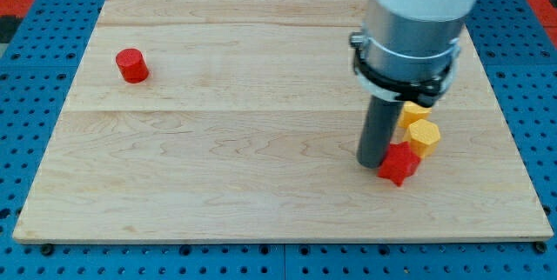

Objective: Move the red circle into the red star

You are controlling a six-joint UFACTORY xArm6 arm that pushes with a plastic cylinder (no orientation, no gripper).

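Note:
The red circle (132, 65) is a short red cylinder near the view's upper left of the wooden board (218, 167). The red star (399, 163) lies at the view's lower right. My tip (373, 162) rests on the board just left of the red star, touching or nearly touching it. The tip is far to the right of the red circle.
A yellow hexagon block (424, 136) sits just above and right of the red star, touching it. Another yellow block (412, 111) lies behind it, partly hidden by the arm's grey and white body (409, 36). A blue pegboard (35, 97) surrounds the board.

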